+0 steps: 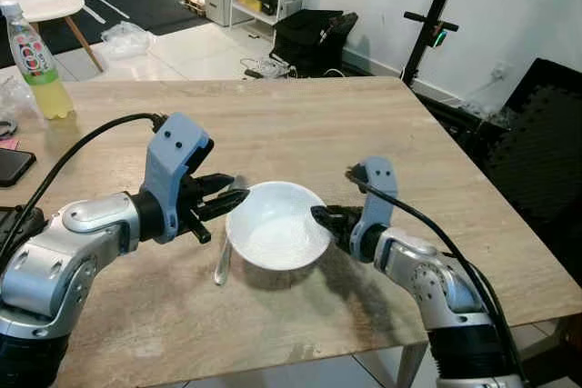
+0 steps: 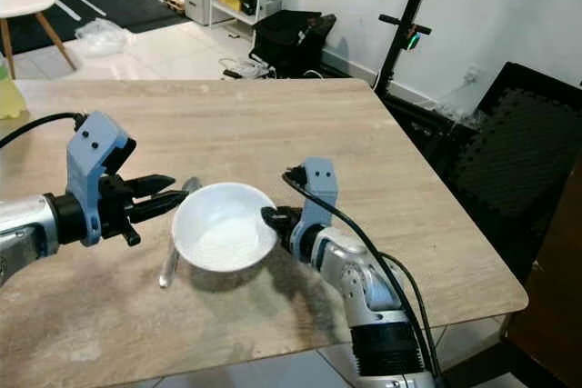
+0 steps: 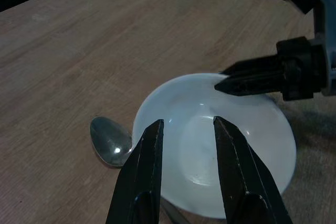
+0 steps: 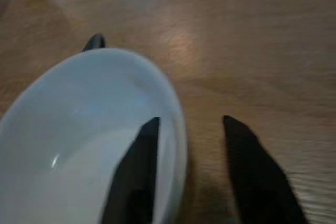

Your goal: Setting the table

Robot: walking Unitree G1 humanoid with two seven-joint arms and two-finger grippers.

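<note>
On the wooden tabletop [image 1: 300, 124] near the front edge sits a white bowl [image 1: 277, 224], a spoon [image 1: 224, 256] touching its left side. Right claw [image 1: 320, 216] is spread, straddling the rim; left claw [image 1: 235, 200] is spread beside it. Glazed, probably slick and breakable, so I'd pinch the rim.

I see a wooden table [image 1: 300, 124] under both grippers, pale, matt and a bit grainy. Between my left gripper [image 1: 229, 199] and right gripper [image 1: 320, 216] sits a smooth, shiny white bowl [image 1: 277, 224]. Just beside the left gripper lies a shiny metal spoon [image 3: 110, 141]. The fingers [image 3: 144, 171] look like smooth black plastic.
</note>
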